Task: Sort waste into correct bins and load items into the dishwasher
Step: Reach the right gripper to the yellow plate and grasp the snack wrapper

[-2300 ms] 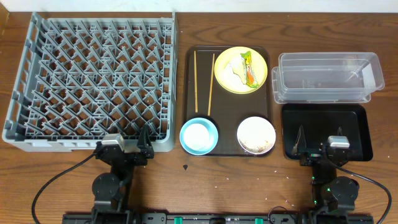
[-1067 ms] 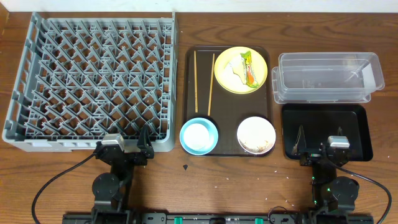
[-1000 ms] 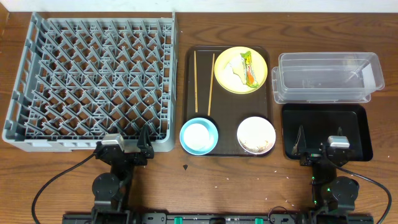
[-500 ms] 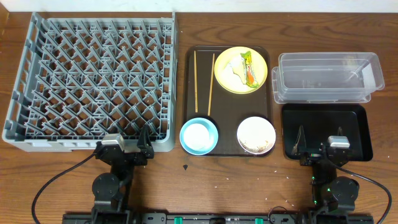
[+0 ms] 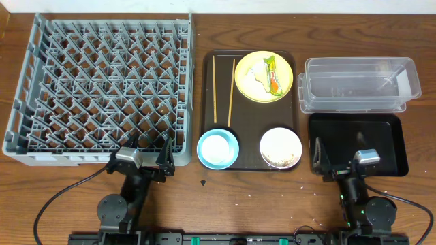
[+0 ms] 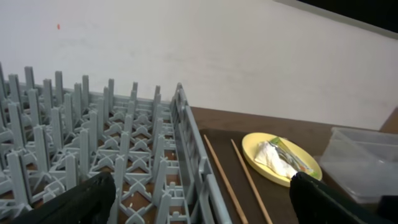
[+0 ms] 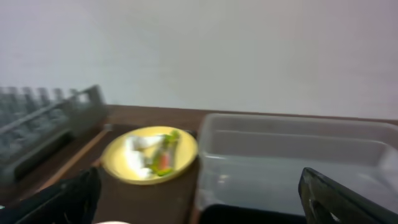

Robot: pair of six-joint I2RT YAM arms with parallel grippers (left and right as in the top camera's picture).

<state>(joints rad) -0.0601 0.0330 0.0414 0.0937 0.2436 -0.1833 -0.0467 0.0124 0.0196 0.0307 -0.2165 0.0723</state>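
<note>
A yellow plate (image 5: 263, 92) holds crumpled white paper (image 5: 255, 77) and an orange-and-green wrapper (image 5: 273, 76); it also shows in the left wrist view (image 6: 283, 163) and the right wrist view (image 7: 149, 155). Two chopsticks (image 5: 214, 88) lie left of it. A light blue bowl (image 5: 218, 148) with something white inside and a white bowl (image 5: 281, 148) with rice-like grains sit in front. The grey rack (image 5: 102, 88) is at the left. The clear tub (image 5: 357, 85) and black tray (image 5: 357, 133) are at the right. My left gripper (image 5: 146, 150) and right gripper (image 5: 338, 160) are open and empty, near the table's front.
The plate, bowls and chopsticks rest on a dark brown serving tray (image 5: 248, 116) between rack and bins. A few crumbs lie on the wooden table (image 5: 204, 182) in front of it. A white wall stands behind the table.
Both grippers have lifted and tipped slightly forward from their resting pose. The right wrist view is blurred by motion. The objects have not moved.
</note>
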